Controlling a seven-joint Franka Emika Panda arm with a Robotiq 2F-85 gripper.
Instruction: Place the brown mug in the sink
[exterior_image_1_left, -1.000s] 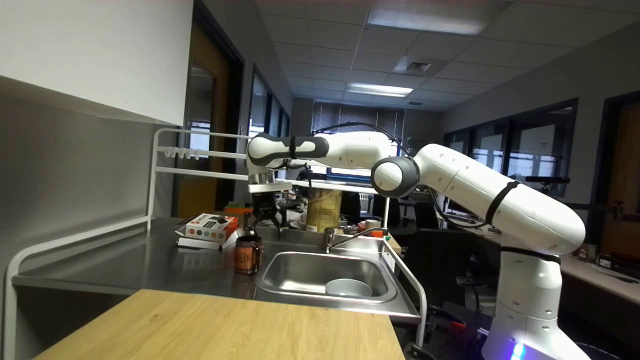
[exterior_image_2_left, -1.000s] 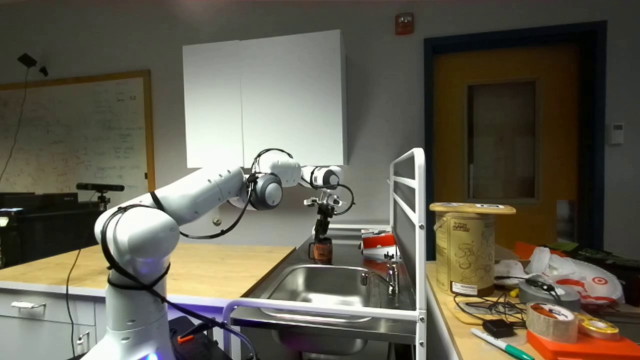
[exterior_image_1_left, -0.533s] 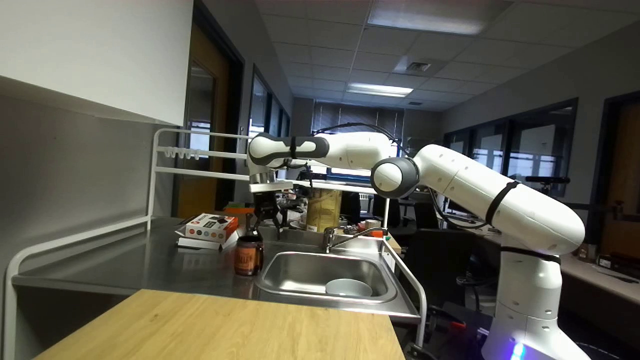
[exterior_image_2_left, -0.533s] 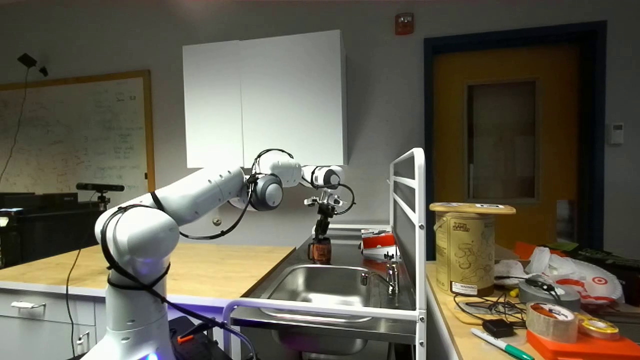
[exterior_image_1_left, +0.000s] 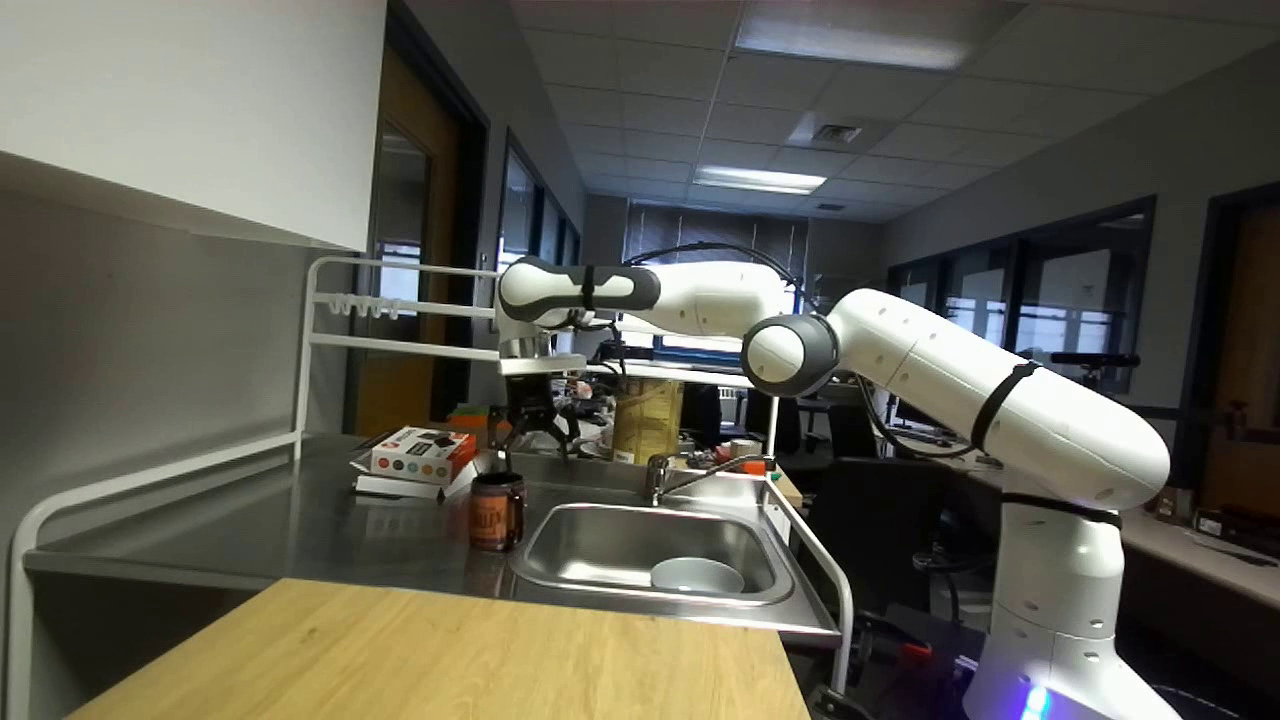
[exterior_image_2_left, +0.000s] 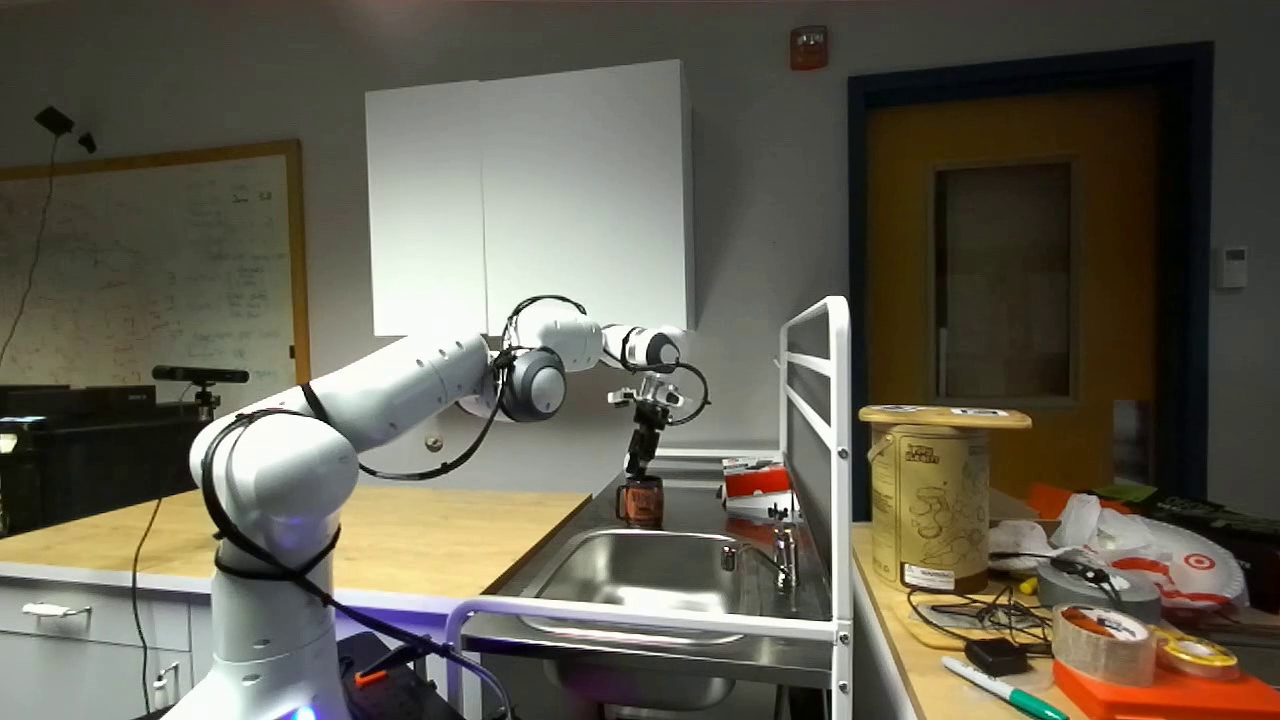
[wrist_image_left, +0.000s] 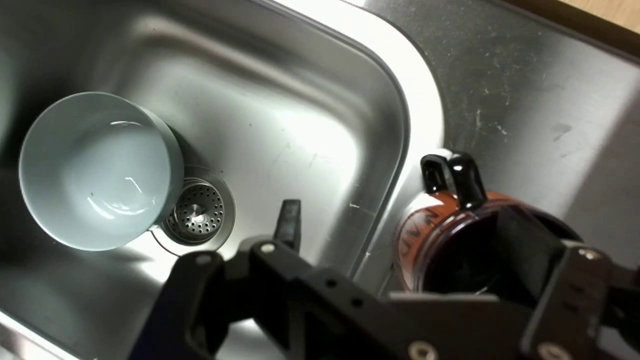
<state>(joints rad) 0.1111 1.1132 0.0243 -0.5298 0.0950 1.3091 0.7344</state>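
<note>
Two fingers (wrist_image_left: 288, 220) of the gripper (exterior_image_1_left: 537, 460) stand spread apart, in the released position. The gripper points downward from the end of the white arm (exterior_image_1_left: 700, 298). In the wrist view, one finger overlaps the mouth of the brown mug (exterior_image_1_left: 490, 515); the other extends over the sink (wrist_image_left: 425, 105). Whether the first fingertip is inside the mug or above its mouth cannot be determined.

The mug stands upright on the steel counter (exterior_image_1_left: 330, 510), outside the sink and just beside its rim. Its handle (wrist_image_left: 467, 180) is black, its outer wall orange-brown with lettering, its interior dark.

A pale bowl (wrist_image_left: 95, 175) rests in the sink, mouth upward, hiding part of the drain (wrist_image_left: 200, 212) in the wrist view. The faucet (exterior_image_1_left: 657, 480) is mounted behind the sink in an exterior view. A red and white box (exterior_image_2_left: 757, 485) lies on the counter, apart from the mug. A wooden worktop (exterior_image_1_left: 450, 650) borders the counter. A white cabinet (exterior_image_2_left: 590, 200) hangs on the wall (exterior_image_2_left: 760, 250). In an exterior view, a yellow tub (exterior_image_2_left: 930, 510) stands beyond the white rail (exterior_image_2_left: 843, 560), with rolls of tape (exterior_image_2_left: 1100, 655) near it
</note>
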